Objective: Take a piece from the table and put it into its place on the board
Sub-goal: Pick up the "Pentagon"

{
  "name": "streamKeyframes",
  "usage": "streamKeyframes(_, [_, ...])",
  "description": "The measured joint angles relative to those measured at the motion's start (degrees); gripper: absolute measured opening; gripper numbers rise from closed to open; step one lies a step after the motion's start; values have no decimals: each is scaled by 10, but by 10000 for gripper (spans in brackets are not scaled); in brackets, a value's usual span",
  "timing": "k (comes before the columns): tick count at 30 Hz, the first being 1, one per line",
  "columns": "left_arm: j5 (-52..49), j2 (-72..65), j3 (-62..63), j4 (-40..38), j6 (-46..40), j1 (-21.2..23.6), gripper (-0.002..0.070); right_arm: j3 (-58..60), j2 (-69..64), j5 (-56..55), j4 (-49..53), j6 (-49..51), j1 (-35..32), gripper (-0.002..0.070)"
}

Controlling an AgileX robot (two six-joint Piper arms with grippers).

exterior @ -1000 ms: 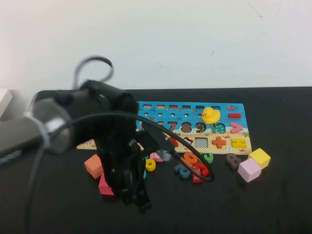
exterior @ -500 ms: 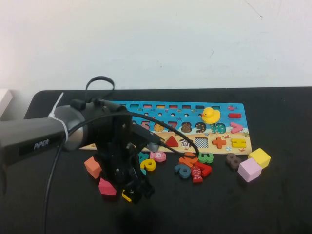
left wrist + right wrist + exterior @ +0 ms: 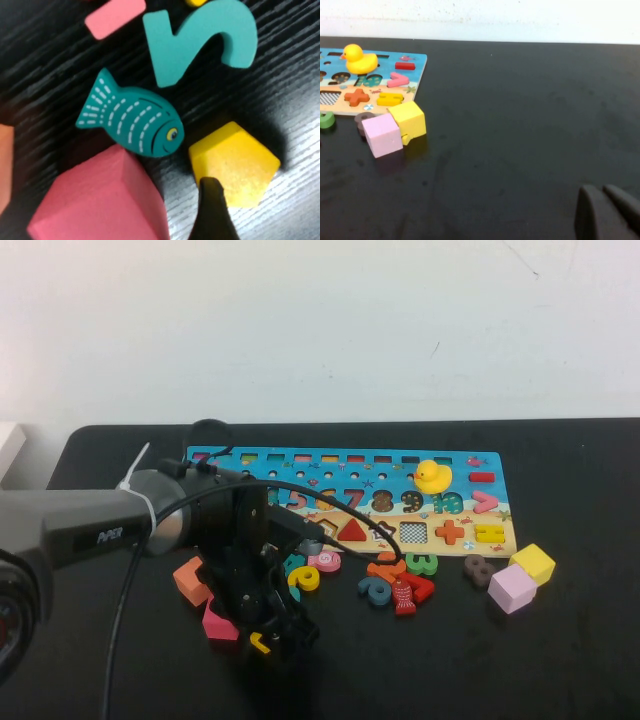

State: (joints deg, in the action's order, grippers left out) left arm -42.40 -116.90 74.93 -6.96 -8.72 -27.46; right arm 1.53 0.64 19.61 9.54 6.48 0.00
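The number and shape board (image 3: 505, 525) lies at the back of the black table, with loose pieces in front of it. My left gripper (image 3: 275, 632) is low over the table at the front left, open. One of its fingers (image 3: 212, 210) touches the edge of a yellow pentagon piece (image 3: 235, 160), which also shows in the high view (image 3: 260, 643). A teal fish (image 3: 132, 122), a teal number 2 (image 3: 200, 35) and a magenta block (image 3: 100, 200) lie beside it. My right gripper (image 3: 602, 192) is shut and empty over bare table, far from the board.
A yellow duck (image 3: 432, 476) sits on the board. A yellow cube (image 3: 532, 562) and a pink cube (image 3: 511, 588) stand at the right. An orange block (image 3: 190, 580), a yellow digit (image 3: 305, 578), a red fish (image 3: 405, 595), a green 3 (image 3: 422, 563) and a brown 8 (image 3: 478, 570) lie in front.
My left arm has come down and moved a little sideways, uncovering more of the board's left part and the loose pieces. The yellow pentagon now shows beside the gripper.
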Motion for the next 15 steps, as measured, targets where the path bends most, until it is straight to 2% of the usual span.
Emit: streamKeyframes(15, [41, -23, 5, -1, 21, 0, 412, 0, 0, 0, 0, 0, 0, 19])
